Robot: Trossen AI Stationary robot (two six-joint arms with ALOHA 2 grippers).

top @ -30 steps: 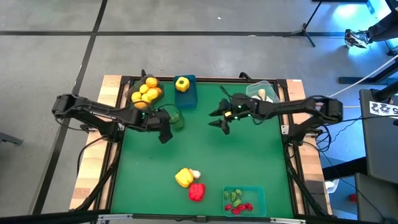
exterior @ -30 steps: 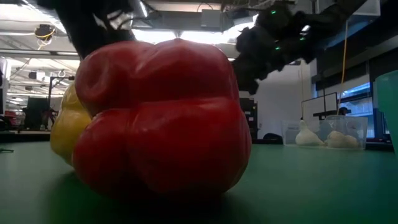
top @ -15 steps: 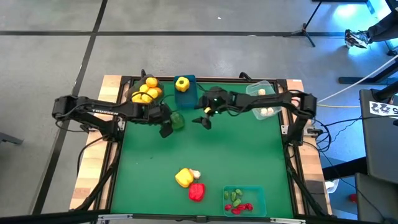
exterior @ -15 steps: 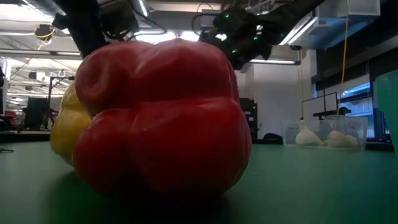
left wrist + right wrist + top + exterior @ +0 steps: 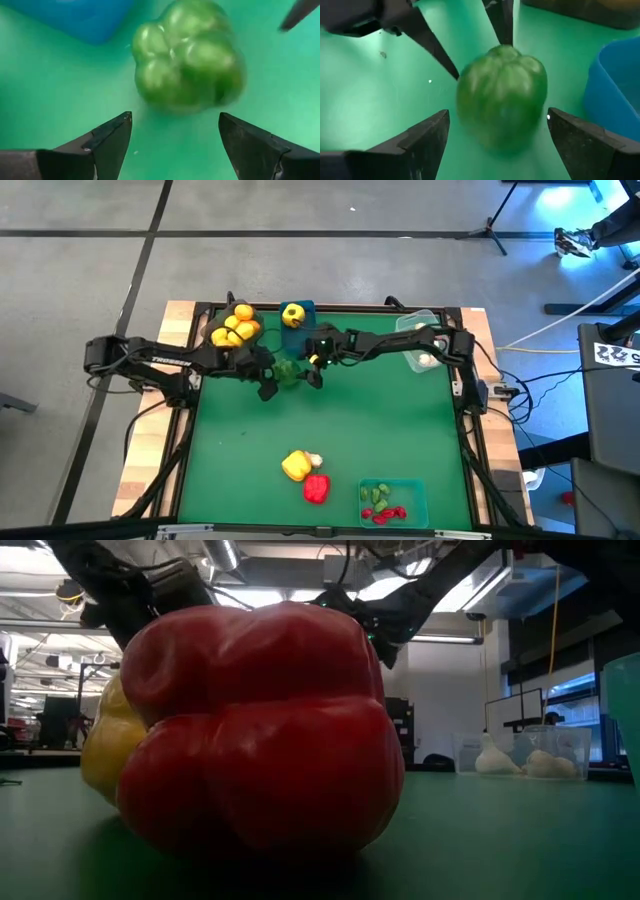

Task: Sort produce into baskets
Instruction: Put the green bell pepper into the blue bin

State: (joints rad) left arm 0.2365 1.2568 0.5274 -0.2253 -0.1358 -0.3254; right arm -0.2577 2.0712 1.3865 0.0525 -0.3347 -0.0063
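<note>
My right gripper (image 5: pixel 312 373) had swung far across the table since 1 second earlier, from mid-table toward 9 o'clock, and stood with its fingers (image 5: pixel 425 142) spread wide on either side of the green pepper (image 5: pixel 288 371), gripping nothing. My left gripper (image 5: pixel 266 376) had shifted only slightly, its fingers (image 5: pixel 107 142) also wide apart and empty, facing the same pepper from the 9 o'clock side. The pepper lay on the green mat (image 5: pixel 380 430) between the 2 grippers, just at 6 o'clock of the blue basket (image 5: pixel 299 330) holding a yellow pepper (image 5: pixel 293 314). The dark basket (image 5: pixel 236 326) of yellow-orange fruits sat at 10 o'clock. Unchanged near the front edge lay the red pepper (image 5: pixel 260 730), another yellow one (image 5: pixel 294 466) and the teal basket (image 5: pixel 393 502).
</note>
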